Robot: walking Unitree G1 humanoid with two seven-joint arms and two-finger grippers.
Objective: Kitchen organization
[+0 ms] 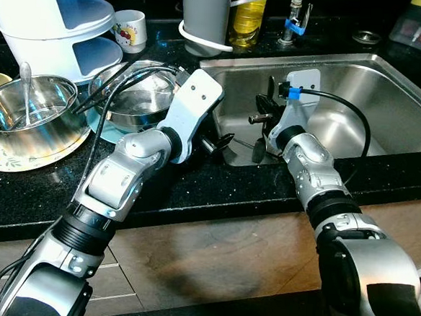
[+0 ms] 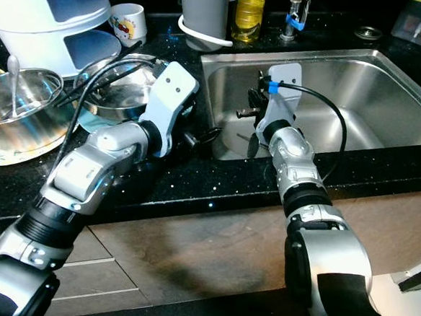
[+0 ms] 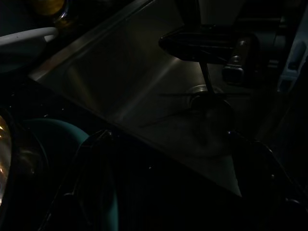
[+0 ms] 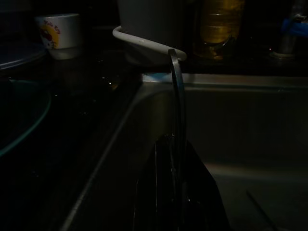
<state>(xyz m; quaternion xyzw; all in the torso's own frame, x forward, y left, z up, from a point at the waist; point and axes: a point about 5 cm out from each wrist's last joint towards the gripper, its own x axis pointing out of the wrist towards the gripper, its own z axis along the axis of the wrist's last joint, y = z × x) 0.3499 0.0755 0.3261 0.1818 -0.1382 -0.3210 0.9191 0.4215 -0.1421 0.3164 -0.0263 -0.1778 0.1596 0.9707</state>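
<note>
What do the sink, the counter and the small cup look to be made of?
Sink: brushed stainless steel by its look, grey with soft reflections and a folded rim. Counter: polished black stone or a stone-look slab, glossy with pale speckles; which one cannot be told. Cup: probably glazed ceramic, white and shiny with a printed cartoon, though plastic is possible.

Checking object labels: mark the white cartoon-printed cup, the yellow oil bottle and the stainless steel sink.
white cartoon-printed cup (image 1: 131, 30), left eye view, its side wall
yellow oil bottle (image 1: 248, 16), left eye view, its body
stainless steel sink (image 1: 388, 98), left eye view, bare right wall
</note>
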